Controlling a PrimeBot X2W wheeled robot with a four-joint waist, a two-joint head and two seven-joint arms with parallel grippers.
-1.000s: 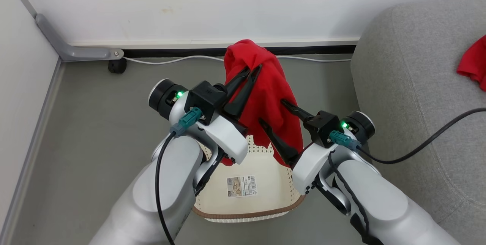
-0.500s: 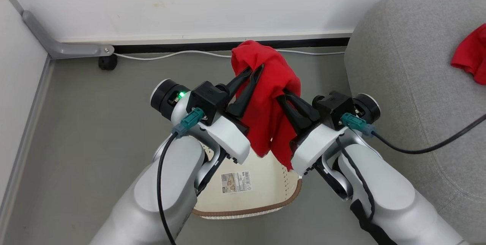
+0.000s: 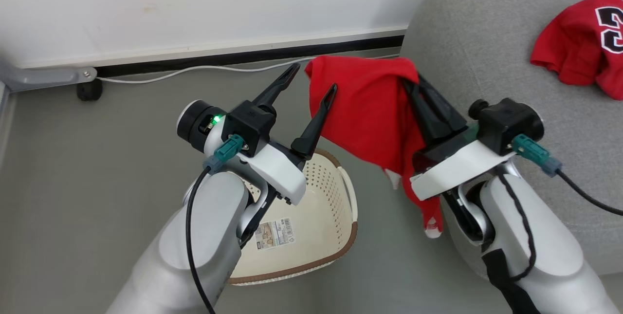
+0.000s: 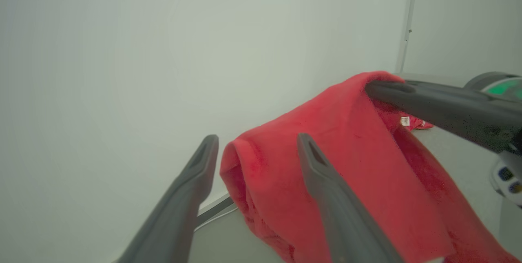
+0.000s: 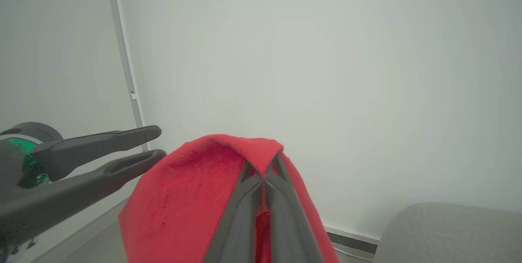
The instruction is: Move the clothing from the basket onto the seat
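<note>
Holding the red garment aloft, right fingers point forward.

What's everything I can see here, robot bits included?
plain garment: one, red, held up in the air
jersey: one, red with dark white-edged numbers, lying on the seat
basket: one, cream with brown rim, on the floor
seat: one, grey, right side
cable: one, white, along the wall
caster: one, black, by the wall
left gripper: one, dark, open
right gripper: one, dark, shut on the plain garment
</note>
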